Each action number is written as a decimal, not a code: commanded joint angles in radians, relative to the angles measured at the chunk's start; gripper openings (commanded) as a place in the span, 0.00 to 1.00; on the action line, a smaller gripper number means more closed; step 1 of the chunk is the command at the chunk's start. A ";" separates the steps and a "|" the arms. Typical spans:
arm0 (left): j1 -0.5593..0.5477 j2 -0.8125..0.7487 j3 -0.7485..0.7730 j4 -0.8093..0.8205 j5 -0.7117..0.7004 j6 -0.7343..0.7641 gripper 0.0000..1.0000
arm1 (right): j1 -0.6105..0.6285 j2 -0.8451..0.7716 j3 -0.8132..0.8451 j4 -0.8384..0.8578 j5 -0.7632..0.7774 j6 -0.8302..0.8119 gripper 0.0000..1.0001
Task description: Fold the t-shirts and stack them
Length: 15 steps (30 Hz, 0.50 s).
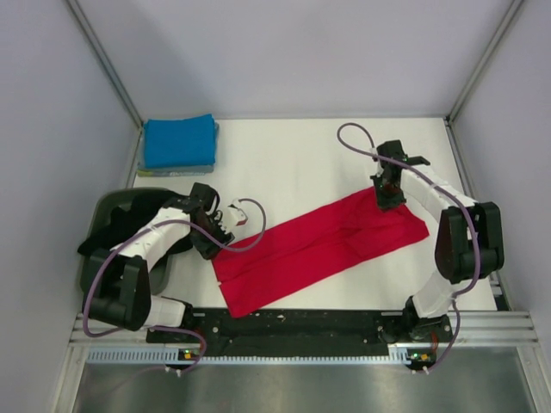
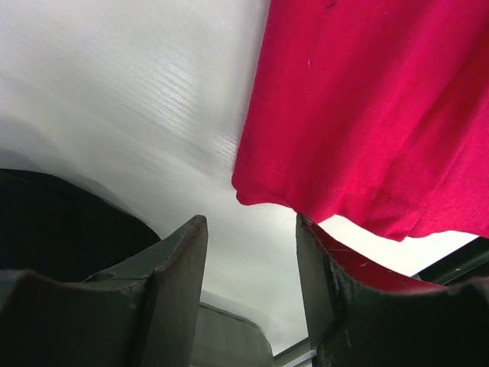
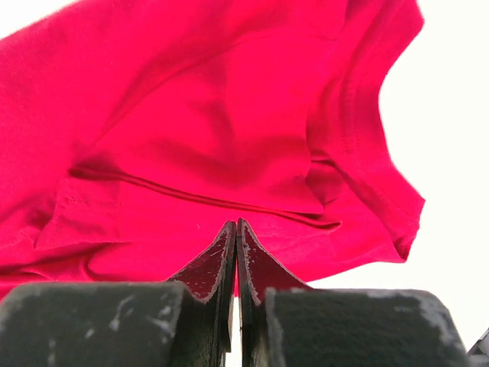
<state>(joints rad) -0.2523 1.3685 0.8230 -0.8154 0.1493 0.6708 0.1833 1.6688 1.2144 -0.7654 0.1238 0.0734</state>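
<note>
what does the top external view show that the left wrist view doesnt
Only top external: the folded blue t-shirt at the table's far left corner, and the right gripper at the far end of the red t-shirt, whose full folded strip is visible. Only left wrist: the left gripper close up, open, with nothing between its fingers and the shirt's hemmed edge just ahead of them. Both: the red t-shirt lying on the white table.

A lab test cell: plain grey walls (image 1: 301, 52), white table (image 1: 293, 163), metal rail (image 1: 491, 327).
</note>
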 commanded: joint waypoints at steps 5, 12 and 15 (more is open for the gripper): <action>-0.001 -0.008 0.011 0.002 0.013 -0.005 0.55 | 0.018 0.015 0.075 0.041 -0.003 -0.032 0.00; -0.001 -0.034 -0.005 0.001 0.010 -0.008 0.55 | 0.028 0.117 0.083 0.066 -0.119 -0.017 0.00; 0.001 -0.031 0.007 -0.011 0.025 -0.008 0.54 | 0.057 0.124 0.086 0.093 -0.160 -0.024 0.00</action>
<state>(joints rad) -0.2523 1.3651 0.8227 -0.8162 0.1493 0.6708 0.1986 1.7771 1.2896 -0.7208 0.0402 0.0540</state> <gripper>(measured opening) 0.546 0.003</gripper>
